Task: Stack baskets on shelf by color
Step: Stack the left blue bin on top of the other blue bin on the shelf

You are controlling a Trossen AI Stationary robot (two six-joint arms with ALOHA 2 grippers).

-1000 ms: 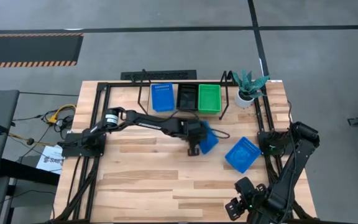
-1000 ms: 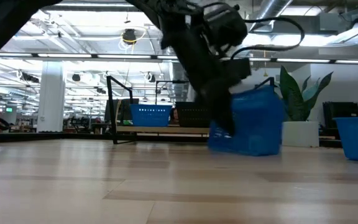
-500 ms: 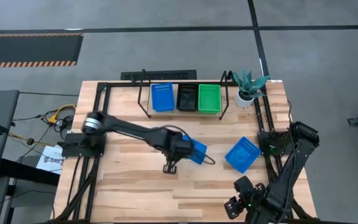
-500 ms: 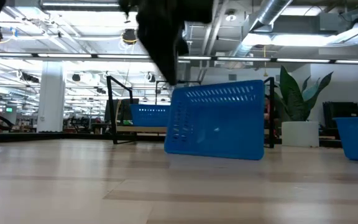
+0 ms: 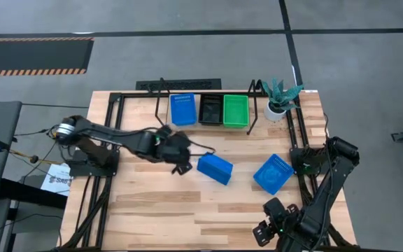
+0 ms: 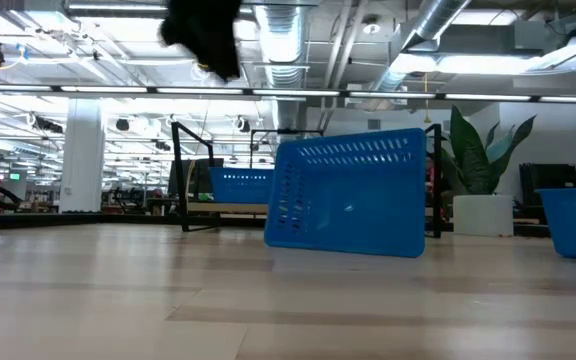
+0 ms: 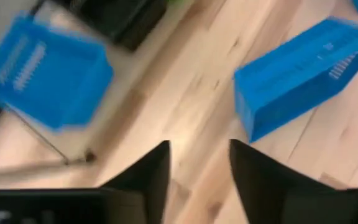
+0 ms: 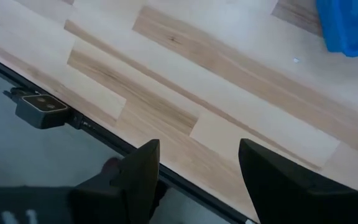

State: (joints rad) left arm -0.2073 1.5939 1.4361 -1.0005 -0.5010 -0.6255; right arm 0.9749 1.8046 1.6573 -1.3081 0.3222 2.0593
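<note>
Since a second ago, the left arm has let go of a blue basket [image 5: 215, 169] and pulled back toward its own side of the table [image 5: 152, 210]. That basket, which was lifted near the shelf, now lies on its side on the wood near the table's middle, apart from any gripper.

The left gripper [image 5: 180, 166] hangs just beside the tipped basket, on the side nearer the left arm's base. In the left wrist view its two dark fingers [image 7: 149, 177] are spread with only bare wood between them, holding nothing.

The right gripper [image 5: 275, 227] waits at the table's near right edge. Its fingers [image 8: 143, 168] are spread wide over the wood and hold nothing.

The shelf [image 5: 163, 112], a black wire rack at the far edge, carries three spots in a row: a blue one [image 5: 182, 109] at the left end, a black one [image 5: 210, 109] in the middle and a green one [image 5: 235, 110] at the right end. How many baskets sit nested in each spot cannot be told from above.

A second loose blue basket [image 5: 272, 173] sits open side up, to the right. A potted plant [image 5: 279, 98] stands beside the shelf's right end.

Judging by this, black and green look done, since none of either colour is loose. Two blue baskets are left, and the tipped one likely needs righting first.
</note>
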